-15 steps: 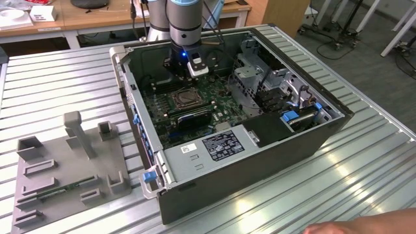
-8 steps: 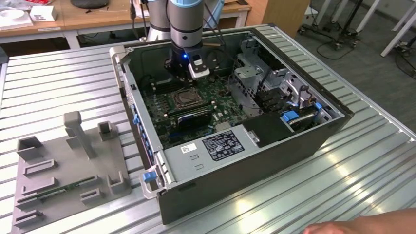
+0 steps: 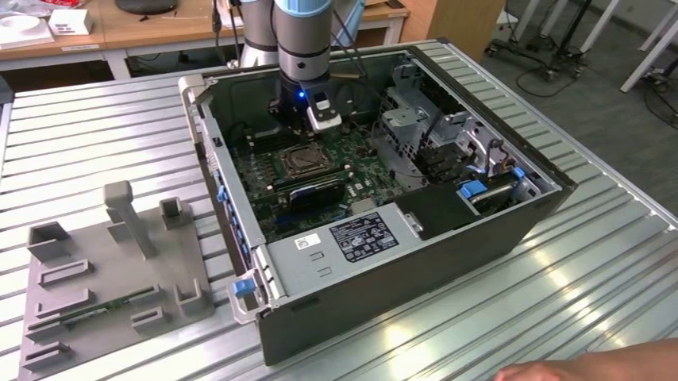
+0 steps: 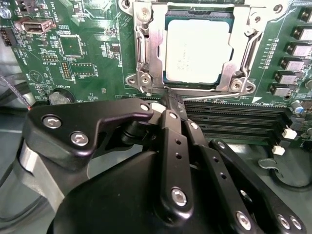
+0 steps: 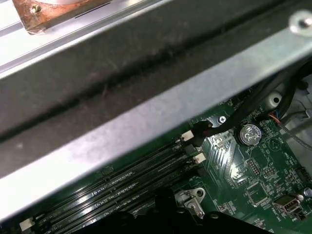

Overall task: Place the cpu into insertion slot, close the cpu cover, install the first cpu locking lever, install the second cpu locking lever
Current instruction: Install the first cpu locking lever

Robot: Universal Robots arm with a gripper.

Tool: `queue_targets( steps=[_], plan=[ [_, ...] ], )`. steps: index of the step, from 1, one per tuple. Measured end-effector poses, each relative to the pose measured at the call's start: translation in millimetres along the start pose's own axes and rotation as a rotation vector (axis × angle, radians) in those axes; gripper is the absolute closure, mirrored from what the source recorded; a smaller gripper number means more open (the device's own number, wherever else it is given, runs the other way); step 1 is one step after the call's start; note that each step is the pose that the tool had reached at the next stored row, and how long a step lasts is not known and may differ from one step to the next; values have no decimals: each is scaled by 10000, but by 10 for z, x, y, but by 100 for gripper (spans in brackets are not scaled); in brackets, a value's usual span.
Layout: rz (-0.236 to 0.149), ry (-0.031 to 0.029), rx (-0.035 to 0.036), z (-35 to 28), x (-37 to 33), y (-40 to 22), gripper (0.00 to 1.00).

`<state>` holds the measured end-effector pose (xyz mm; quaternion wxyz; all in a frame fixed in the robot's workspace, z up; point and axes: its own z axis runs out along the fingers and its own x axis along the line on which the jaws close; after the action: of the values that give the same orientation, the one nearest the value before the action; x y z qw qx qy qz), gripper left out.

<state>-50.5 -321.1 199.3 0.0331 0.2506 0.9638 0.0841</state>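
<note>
Open computer case (image 3: 424, 262) lies on the slatted metal worktop (image 3: 529, 309), green board (image 3: 360, 171) exposed. The arm (image 3: 305, 40) reaches down into the case, and the pincer (image 3: 323, 125) hangs low over the board just beside the insertion slot (image 3: 300, 161).

In the second wrist view the cpu (image 4: 197, 48) is seated in the socket, its dull silver top showing through the square cut-out. The cpu cover (image 4: 151, 48) lies flat around it.

The pincer (image 4: 169, 103) has its two black fingers (image 4: 171, 141) drawn together to a narrow tip, with no gap seen between them. The tip sits at the cover's edge, on the side facing the long black memory slots (image 4: 234, 122). Whether it nips anything there I cannot tell.

In the first wrist view a coin cell (image 5: 248, 134) sits on the board past the ends of the memory slots (image 5: 136, 185).

A grey fixture (image 3: 117, 270) rests on the worktop at the exterior view's left, well apart from the case. A person's hand (image 3: 572, 369) shows at the lower edge, to the right.
</note>
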Motion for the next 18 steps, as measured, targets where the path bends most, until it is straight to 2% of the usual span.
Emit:
queue_targets(
  steps=[12,18],
  plan=[
    [-13,-56,103,48,1,-9,89],
    [-11,-54,90,34,2,-5,89]
  ],
)
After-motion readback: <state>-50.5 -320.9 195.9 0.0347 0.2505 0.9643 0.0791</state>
